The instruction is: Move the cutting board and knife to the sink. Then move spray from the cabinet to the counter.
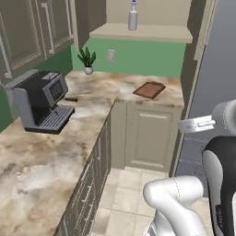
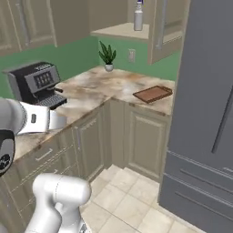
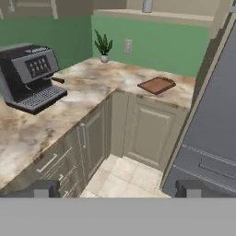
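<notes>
Plainly, no writing could be read anywhere; the coffee machine (image 3: pixel 31 76) showed a dark panel of small marks too blurred to make out. The arm stood folded close to the base, its white forearm raised and level over the tiled floor (image 3: pixel 120 177), well back from the worktop (image 3: pixel 87 87). In the hand view the fingers (image 3: pixel 119 189) stood released and wide apart with nothing between them, one fingertip (image 3: pixel 41 189) at each lower corner. Ahead of the fingers and somewhat toward their right side, well apart from them, the cutting board (image 3: pixel 156 85) lay flat near the worktop's front edge beside the grey refrigerator (image 3: pixel 216 124), its long axis running diagonally. Farther ahead and higher, the spray (image 1: pixel 132 17) stood upright on the cabinet (image 1: pixel 143 31) shelf, nozzle up. A small potted plant (image 3: pixel 103 45) stood against the green wall, left of the board.
</notes>
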You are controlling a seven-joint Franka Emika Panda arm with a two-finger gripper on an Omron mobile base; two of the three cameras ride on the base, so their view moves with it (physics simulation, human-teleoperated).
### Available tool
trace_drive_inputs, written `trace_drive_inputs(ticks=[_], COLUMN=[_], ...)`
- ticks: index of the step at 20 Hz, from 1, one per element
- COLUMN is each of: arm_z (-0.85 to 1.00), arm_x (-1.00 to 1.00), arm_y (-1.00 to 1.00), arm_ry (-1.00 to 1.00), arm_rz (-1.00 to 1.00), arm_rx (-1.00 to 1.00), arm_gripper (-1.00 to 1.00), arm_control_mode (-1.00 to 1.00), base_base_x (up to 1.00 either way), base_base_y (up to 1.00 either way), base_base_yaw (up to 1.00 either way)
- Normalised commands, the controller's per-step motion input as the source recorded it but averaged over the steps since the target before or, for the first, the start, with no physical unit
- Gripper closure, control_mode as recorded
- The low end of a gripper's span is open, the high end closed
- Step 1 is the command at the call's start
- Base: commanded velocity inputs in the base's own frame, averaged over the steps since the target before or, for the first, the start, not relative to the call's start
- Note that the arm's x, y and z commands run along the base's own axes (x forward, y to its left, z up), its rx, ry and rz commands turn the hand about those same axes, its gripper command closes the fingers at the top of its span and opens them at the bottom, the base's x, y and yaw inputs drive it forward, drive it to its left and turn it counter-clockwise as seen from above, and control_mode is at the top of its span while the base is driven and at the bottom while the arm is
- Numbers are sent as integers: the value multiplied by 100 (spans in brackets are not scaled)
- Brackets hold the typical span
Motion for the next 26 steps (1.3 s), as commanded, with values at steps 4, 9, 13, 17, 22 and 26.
trace_drive_inputs(ticks=[4,9,13,17,22,26], arm_z=[0,0,0,0,0,0], arm_x=[0,0,0,0,0,0], arm_y=[0,0,0,0,0,0], arm_ry=[0,0,0,0,0,0], arm_rz=[0,0,0,0,0,0], arm_rx=[0,0,0,0,0,0], arm_gripper=[-100,-100,-100,-100,-100,-100], arm_control_mode=[100,100,100,100,100,100], base_base_x=[100,100,100,100,55,92], base_base_y=[30,44,64,34,3,0], base_base_yaw=[-52,-49,-45,-41,-2,0])
